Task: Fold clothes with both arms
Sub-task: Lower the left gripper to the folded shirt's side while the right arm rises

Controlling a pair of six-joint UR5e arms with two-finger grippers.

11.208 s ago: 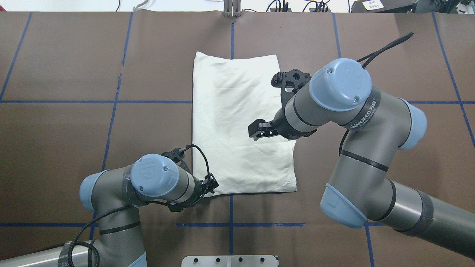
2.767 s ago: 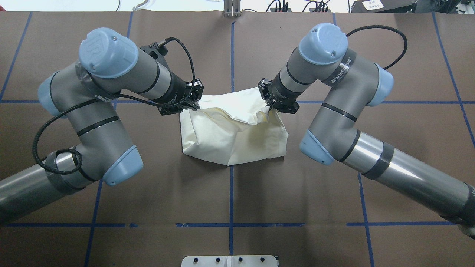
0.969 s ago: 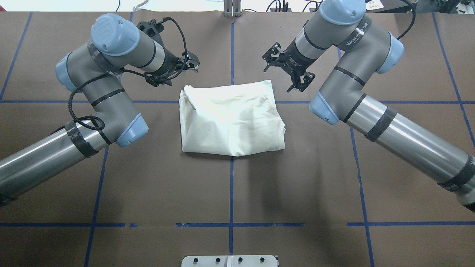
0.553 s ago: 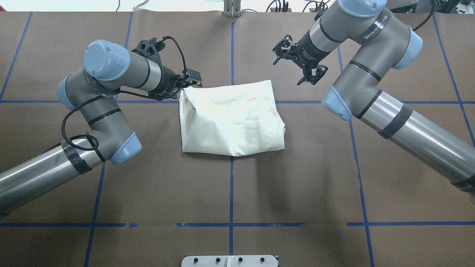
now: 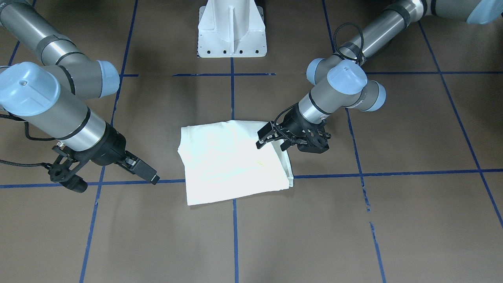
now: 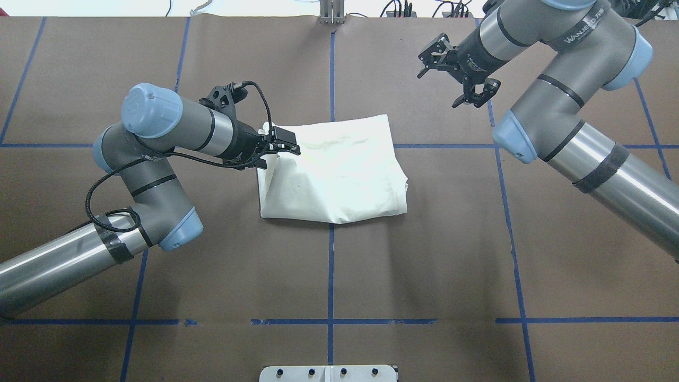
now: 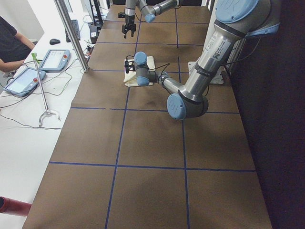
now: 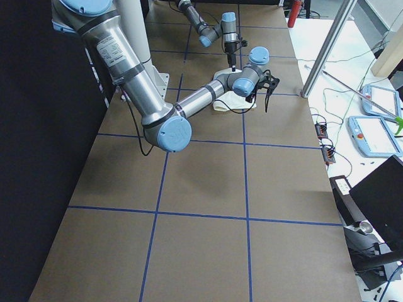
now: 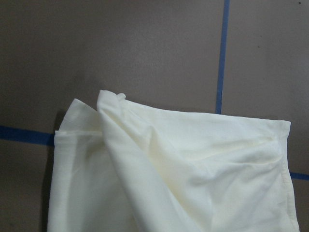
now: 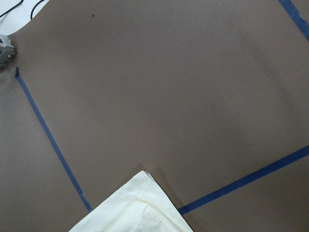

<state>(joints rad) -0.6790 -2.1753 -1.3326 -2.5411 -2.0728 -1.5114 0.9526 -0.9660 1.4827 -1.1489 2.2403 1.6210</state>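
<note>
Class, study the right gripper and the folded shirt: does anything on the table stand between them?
Nothing visible does. Between the open right gripper and the nearest corner of the shirt, only bare brown table shows.

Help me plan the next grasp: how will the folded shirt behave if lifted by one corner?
Likely floppy: the folded T-shirt shows soft creases and a loose corner flap, so it should sag from the left gripper. Probably light, being thin cloth. Pushing may bunch its layers rather than slide it whole.
</note>
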